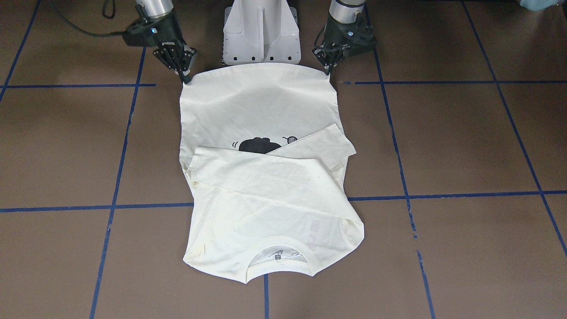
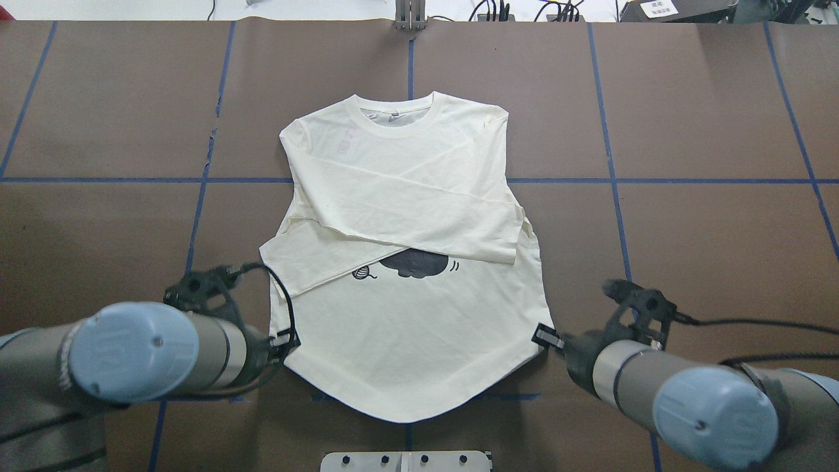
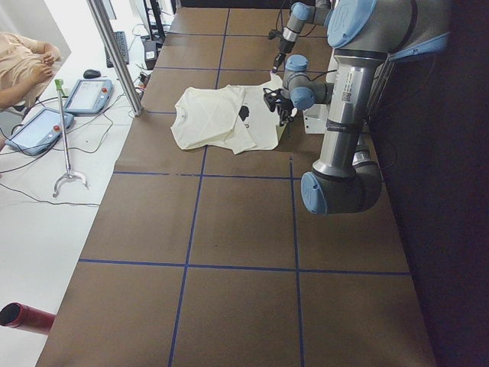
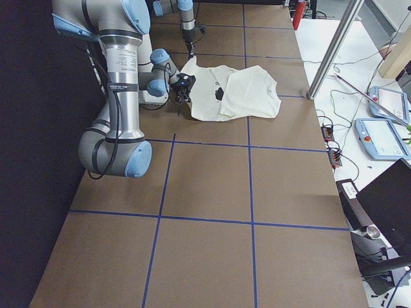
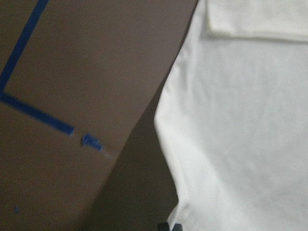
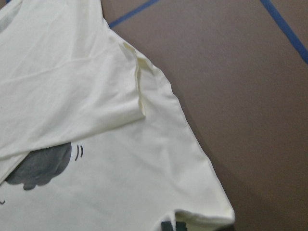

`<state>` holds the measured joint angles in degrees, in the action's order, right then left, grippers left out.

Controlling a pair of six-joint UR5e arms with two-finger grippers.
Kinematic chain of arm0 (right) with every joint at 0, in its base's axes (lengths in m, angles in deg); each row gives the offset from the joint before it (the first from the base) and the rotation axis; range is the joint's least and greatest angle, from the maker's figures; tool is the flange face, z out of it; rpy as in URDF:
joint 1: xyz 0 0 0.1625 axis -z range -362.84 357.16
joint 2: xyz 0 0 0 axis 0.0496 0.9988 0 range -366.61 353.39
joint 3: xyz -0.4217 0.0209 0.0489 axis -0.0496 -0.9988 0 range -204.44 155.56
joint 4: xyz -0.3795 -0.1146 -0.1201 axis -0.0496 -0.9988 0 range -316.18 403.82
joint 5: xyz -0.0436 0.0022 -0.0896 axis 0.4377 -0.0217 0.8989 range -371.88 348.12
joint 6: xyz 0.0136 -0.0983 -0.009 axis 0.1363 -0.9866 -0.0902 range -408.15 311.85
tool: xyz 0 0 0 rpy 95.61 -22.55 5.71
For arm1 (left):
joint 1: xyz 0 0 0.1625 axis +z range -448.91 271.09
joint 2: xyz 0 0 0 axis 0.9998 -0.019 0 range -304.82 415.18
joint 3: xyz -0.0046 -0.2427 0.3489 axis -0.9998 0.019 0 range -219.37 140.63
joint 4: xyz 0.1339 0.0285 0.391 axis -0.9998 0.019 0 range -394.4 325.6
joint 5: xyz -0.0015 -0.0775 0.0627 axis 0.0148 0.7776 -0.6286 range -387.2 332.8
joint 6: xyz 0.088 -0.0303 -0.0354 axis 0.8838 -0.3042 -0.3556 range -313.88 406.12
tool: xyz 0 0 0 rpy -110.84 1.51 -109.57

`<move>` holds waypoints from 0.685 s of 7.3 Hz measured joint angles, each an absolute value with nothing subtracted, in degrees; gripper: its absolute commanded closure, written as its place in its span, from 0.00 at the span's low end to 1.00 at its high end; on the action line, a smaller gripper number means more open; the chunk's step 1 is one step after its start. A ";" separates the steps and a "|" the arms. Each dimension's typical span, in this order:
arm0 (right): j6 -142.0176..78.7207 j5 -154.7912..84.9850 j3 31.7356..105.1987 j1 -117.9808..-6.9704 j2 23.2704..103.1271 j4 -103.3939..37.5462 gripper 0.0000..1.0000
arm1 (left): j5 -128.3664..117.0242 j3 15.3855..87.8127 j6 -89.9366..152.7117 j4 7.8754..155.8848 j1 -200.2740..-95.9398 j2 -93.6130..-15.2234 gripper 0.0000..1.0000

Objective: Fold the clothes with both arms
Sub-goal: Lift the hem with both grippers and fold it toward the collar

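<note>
Nearest the robot, the white pedestal [image 2: 406,461] sat at the edge of the brown surface [image 2: 688,249]. The left arm [image 2: 131,351] and the right arm [image 2: 714,406] reached forward from either side of it.

The left gripper [image 2: 283,341] held up one corner of the hem of the long-sleeve T-shirt [image 2: 413,354]. The right gripper [image 2: 544,335] was at the opposite hem corner. In the front-facing view each gripper's fingers came to a narrow point, pressed together on the cloth. The left wrist camera showed dark fingers [image 5: 168,225] pinching the hem corner. The right wrist camera showed fingers [image 6: 167,226] pinching a slightly raised, puckered fold of hem.

The T-shirt lay front up in the middle of the surface, its curved hem toward the robot. Past the plain lower body, the black cat print [image 2: 414,263] and a small yarn-ball drawing [image 2: 360,273] showed, partly covered. Both sleeves [image 2: 406,216] were folded across the chest and crossed, one cuff ending at each side of the body. Farthest away the collar [image 2: 393,121] pointed to the far edge, straddling a blue tape line [image 2: 655,180].
</note>
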<state>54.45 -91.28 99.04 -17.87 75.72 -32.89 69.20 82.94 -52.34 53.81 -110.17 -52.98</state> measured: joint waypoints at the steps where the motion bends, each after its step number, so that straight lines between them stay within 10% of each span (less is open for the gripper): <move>1: 48.96 -95.10 91.84 -24.24 70.42 -32.81 1.00 | 69.31 77.13 -48.95 56.12 -115.56 -55.09 1.00; 5: 36.99 -101.93 62.60 -40.88 49.64 -32.28 1.00 | 69.31 54.07 -44.22 74.06 -128.72 -62.45 1.00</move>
<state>36.99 -101.93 62.60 -40.88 49.64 -32.28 69.31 54.07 -44.22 74.06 -128.72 -62.45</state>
